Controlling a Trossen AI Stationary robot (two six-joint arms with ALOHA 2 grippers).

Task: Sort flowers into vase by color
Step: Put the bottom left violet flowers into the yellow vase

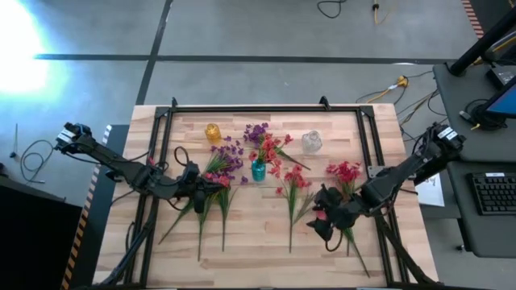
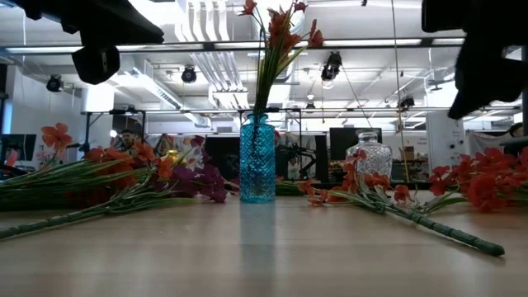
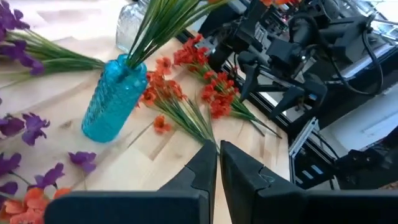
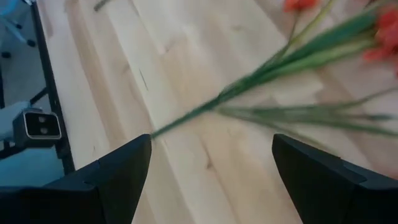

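A blue vase (image 1: 258,170) stands at the table's middle with red flowers (image 2: 276,33) upright in it. Loose flowers lie flat on the wood: a mixed red and purple bunch (image 1: 216,173) at the left, purple sprigs (image 1: 256,131) at the back, a red sprig (image 1: 294,184) at the middle, and red sprigs (image 1: 347,173) at the right. My left gripper (image 3: 217,155) is shut on nothing, over the left bunch (image 1: 210,187). My right gripper (image 4: 211,146) hangs open above the green stem (image 4: 249,84) of a right-hand red sprig, clear of it.
A small yellow vase (image 1: 213,133) and a clear glass vase (image 1: 311,142) stand near the table's far edge. A black frame (image 1: 266,109) rims the table. Bare wood (image 1: 258,242) lies toward the near edge between the stems.
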